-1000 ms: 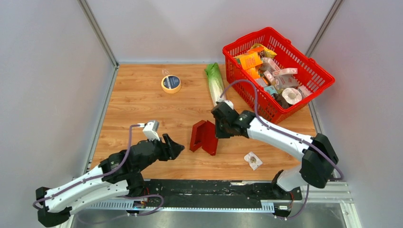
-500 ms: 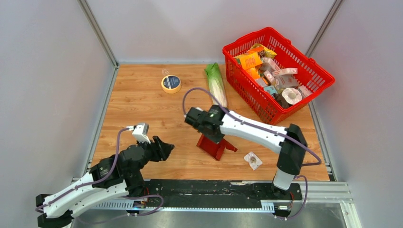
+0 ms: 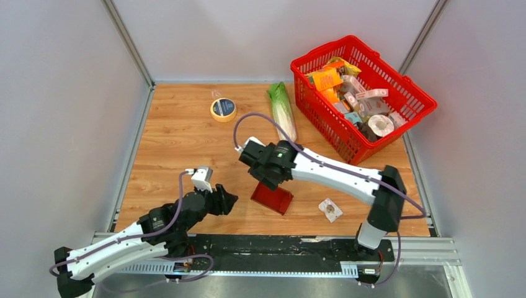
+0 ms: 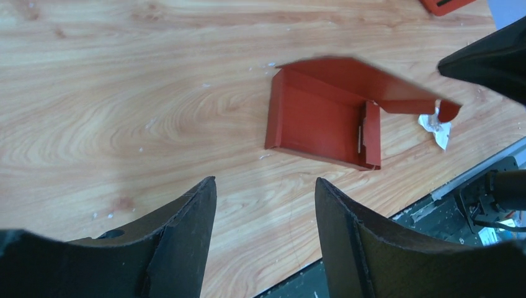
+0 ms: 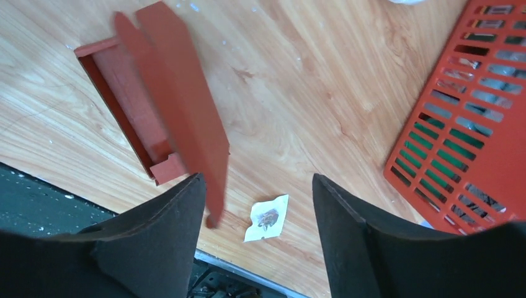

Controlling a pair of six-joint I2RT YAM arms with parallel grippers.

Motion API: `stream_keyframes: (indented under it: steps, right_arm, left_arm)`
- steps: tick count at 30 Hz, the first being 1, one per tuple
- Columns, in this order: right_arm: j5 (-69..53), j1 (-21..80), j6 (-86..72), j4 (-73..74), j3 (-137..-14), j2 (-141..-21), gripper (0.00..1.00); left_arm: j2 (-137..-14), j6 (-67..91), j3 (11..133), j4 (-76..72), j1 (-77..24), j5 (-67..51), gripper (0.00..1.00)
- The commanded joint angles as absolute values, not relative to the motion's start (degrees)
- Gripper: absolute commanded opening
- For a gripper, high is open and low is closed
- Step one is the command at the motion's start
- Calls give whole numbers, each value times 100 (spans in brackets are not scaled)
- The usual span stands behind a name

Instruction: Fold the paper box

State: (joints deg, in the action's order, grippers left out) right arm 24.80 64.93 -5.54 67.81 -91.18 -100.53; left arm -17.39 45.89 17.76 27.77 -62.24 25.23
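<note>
Loose paper box [image 3: 271, 197], lid raised.
My right gripper [image 5: 255, 181] gapes empty above it; left gripper [image 4: 263, 181], wide, sits at nine o'clock, likely to brace.

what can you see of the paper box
The paper box is plain dark-red thin cardboard, half formed: a shallow rectangular tray with low upright walls, a small folded tab at one end, and a long lid flap raised at a tilt along one side. It lies open side up on the wooden table near its front edge. The right pincer hangs open above it, gripping nothing; whether a finger brushes the flap is unclear. A white wrapper lies apart from it.
</note>
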Motion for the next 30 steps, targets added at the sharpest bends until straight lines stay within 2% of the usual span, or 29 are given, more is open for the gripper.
stream_keyframes:
  steps: [1,6,9,11,15,17,18,20,23,25,30]
  right_arm:
    - [2907,6355,-1027,6232,-8511,-9124,70]
    - [3489,6030,-2573,6319,-7517,-8316,73]
    - [2869,6029,-3084,5873,-6515,-7351,72]
    - [2577,6029,-3514,5346,-5640,-6437,70]
    - [1673,6029,-4156,4213,-4260,-5039,53]
    - [1338,6029,-4402,3422,-3817,-4545,47]
    - [936,6029,-4473,2906,-3423,-4474,40]
    - [713,6038,-4570,2533,-3157,-4500,38]
    - [537,6047,-4641,2137,-3006,-4842,38]
    - [615,6038,-4763,2022,-3041,-5183,42]
    - [1036,6021,-4983,1890,-3085,-5721,46]
  left_arm:
    - [-2326,3965,1976,1592,-6240,2399,68]
    - [-3654,3454,2688,1616,-6232,2687,68]
    - [-4804,3498,3382,2135,-6197,2891,63]
    - [-5114,3463,3445,1979,-6118,2717,60]
    - [-5711,3586,3262,1258,-5644,1655,52]
    - [-5844,3621,3191,836,-5590,1486,52]
    - [-5984,3621,3182,731,-5564,1390,52]
    - [-6143,3621,3208,589,-5563,1345,54]
    - [-6415,3726,3270,536,-5563,1362,55]
    - [-6547,3840,3217,423,-5563,1476,55]
    - [-6837,4254,3094,115,-5563,1705,50]
